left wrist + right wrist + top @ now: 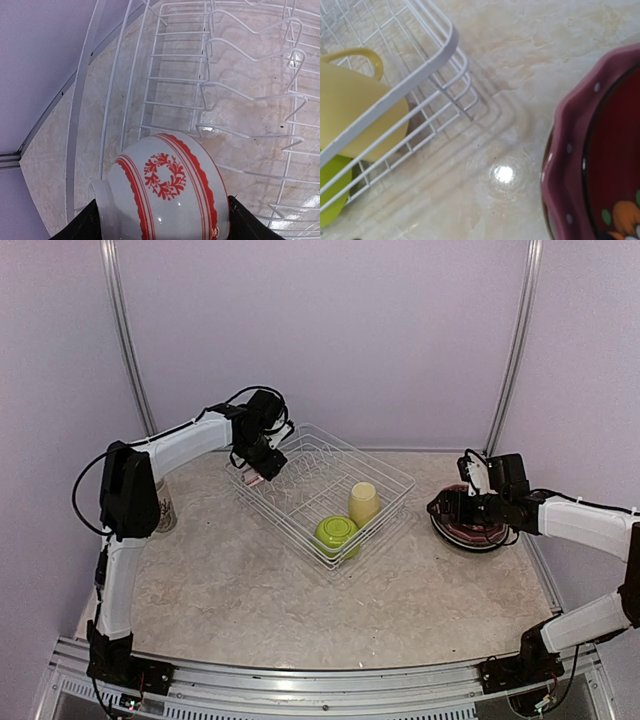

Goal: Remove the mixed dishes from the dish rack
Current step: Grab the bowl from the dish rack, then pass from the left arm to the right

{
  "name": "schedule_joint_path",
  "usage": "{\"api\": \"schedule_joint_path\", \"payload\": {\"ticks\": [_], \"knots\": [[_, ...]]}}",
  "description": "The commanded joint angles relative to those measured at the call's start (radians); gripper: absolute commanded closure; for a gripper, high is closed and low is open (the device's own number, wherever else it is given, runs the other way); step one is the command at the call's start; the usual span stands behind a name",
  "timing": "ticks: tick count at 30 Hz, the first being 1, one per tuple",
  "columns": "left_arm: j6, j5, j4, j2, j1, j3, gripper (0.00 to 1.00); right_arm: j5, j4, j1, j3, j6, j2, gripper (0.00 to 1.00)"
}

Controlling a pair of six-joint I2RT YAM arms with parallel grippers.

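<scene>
Left gripper [162, 227] fingers [82, 225] are pressing both sides of the small red-white bowl [165, 185] at the dish rack's [310, 490] far-left corner. Right gripper [447, 507] is gaping, empty. Risk: glazed curve slipping out during lift, or snagging on prongs.

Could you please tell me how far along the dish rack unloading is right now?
Done: stacked plates sit right of the dish rack, a patterned mug left of it. In hand: the left gripper clamps the small red-white bowl at the rack's far-left corner. Left: the lime green bowl and pale yellow cup sit inside.
</scene>
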Motion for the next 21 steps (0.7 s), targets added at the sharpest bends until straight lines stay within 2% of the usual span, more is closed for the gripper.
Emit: {"api": "schedule_joint_path", "payload": {"ticks": [1, 8, 11, 14, 17, 21], "knots": [[-0.113, 0.037, 0.015, -0.136, 0.021, 0.016, 0.47, 0.03, -0.02, 0.016, 0.033, 0.008, -0.007, 0.0], [-0.249, 0.124, 0.009, -0.201, 0.039, 0.031, 0.49, 0.11, -0.081, 0.017, 0.08, 0.007, 0.01, 0.0], [-0.383, 0.206, -0.002, -0.239, 0.061, 0.032, 0.5, 0.175, -0.118, 0.018, 0.098, 0.004, 0.003, 0.0], [-0.578, 0.438, 0.042, -0.306, 0.111, -0.045, 0.51, 0.159, -0.137, 0.017, 0.116, -0.012, -0.017, 0.0], [-0.76, 0.719, 0.251, -0.433, 0.151, -0.238, 0.5, 0.1, -0.164, 0.018, 0.157, -0.02, -0.009, 0.0], [-0.901, 0.915, 0.45, -0.53, 0.164, -0.385, 0.5, 0.013, -0.173, 0.063, 0.227, 0.021, 0.009, 0.0]]}}
